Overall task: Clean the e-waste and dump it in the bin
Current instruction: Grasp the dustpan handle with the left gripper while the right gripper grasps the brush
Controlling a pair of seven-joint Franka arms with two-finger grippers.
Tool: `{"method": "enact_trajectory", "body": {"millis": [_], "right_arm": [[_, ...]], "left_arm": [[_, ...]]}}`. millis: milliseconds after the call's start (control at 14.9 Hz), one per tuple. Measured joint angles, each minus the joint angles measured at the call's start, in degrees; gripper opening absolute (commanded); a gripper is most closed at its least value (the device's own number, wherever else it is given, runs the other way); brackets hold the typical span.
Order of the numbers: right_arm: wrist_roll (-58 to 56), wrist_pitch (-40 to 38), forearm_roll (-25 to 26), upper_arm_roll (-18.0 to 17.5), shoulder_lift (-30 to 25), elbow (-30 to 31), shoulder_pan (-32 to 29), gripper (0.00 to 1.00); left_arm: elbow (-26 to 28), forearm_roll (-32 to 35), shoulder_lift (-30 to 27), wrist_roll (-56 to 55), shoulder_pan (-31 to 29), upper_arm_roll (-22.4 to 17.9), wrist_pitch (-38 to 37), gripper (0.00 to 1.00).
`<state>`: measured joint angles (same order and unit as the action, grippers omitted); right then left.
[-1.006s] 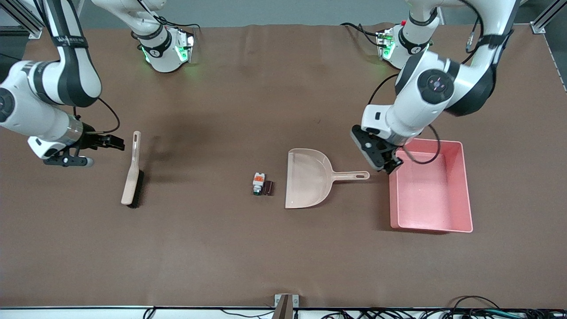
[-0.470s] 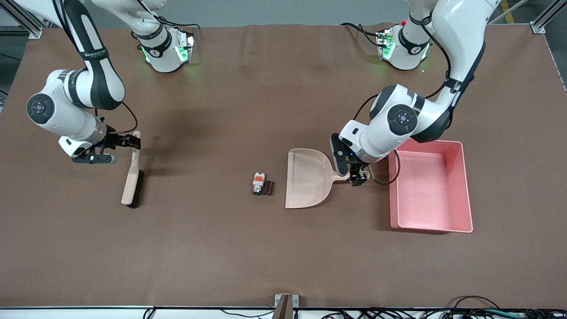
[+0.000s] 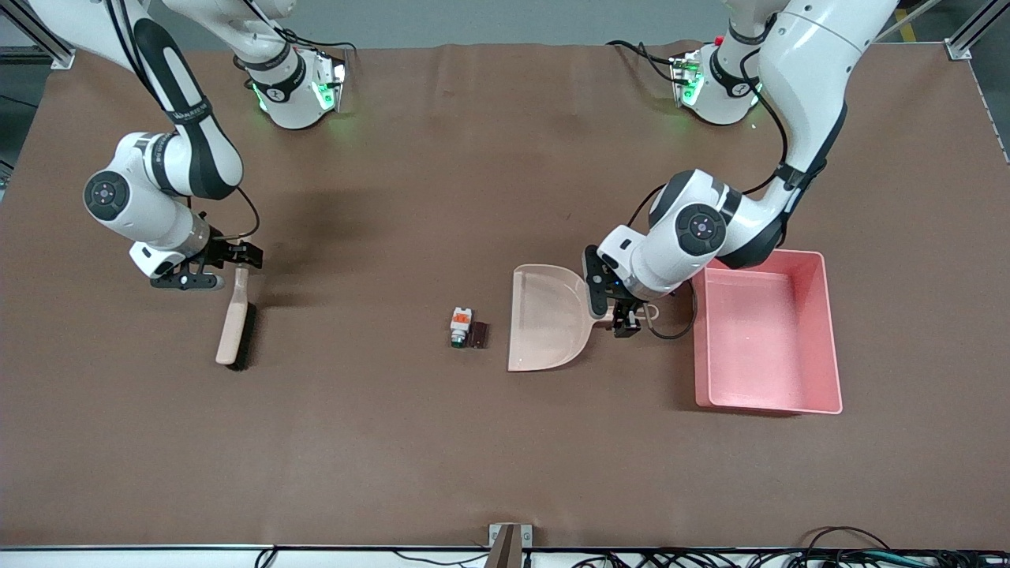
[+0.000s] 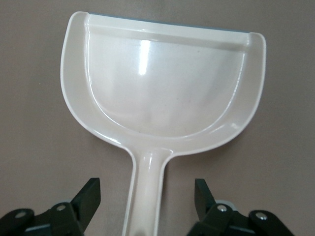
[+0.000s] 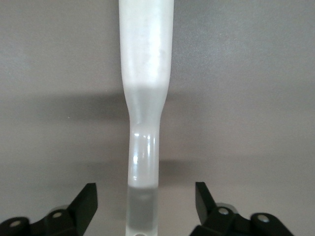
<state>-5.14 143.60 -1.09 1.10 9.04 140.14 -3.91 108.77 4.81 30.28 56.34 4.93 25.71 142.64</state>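
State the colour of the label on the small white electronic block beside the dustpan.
Orange, on the small white electronic block; the front view shows it best.

Brown table cover (image 3: 489,442). Pink bin (image 3: 827,339). Beige dustpan (image 3: 544,315), glossy cream up close. Beige brush (image 3: 234,312), black bristles. E-waste (image 3: 468,327): white block, orange label, green tip; dark brown cylinder beside. Arms white with black joints, black fingers (image 4: 88,196).
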Motion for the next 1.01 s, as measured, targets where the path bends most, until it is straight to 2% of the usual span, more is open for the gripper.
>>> {"method": "enact_trajectory", "body": {"millis": [201,335,470,604,872,1006], "right_arm": [[-0.04,0.06,0.00,0.04,0.15,-0.01,0.00,0.61],[-0.05,0.09,0.00,0.07,0.15,-0.01,-0.03,0.51],[-0.06,0.11,0.00,0.10,0.15,-0.02,-0.08,0.41],[-0.07,0.11,0.00,0.12,0.15,-0.02,-0.10,0.31],[-0.07,0.12,0.00,0.19,0.15,-0.02,-0.55,0.04],[-0.08,0.11,0.00,0.19,0.15,-0.02,-0.95,0.00]], "left_arm": [[-0.07,2.14,1.56,0.00,0.14,0.07,1.52,0.78],[-0.11,2.46,1.99,0.00,0.18,0.10,1.59,0.77],[-0.14,2.53,2.13,0.01,0.20,0.12,1.59,0.71],[-0.15,3.29,2.39,0.04,0.26,0.12,1.59,0.71],[-0.17,6.15,3.50,-0.01,0.28,0.13,1.60,0.66],[-0.40,6.33,3.90,-0.01,0.44,0.16,1.70,0.61]]}}
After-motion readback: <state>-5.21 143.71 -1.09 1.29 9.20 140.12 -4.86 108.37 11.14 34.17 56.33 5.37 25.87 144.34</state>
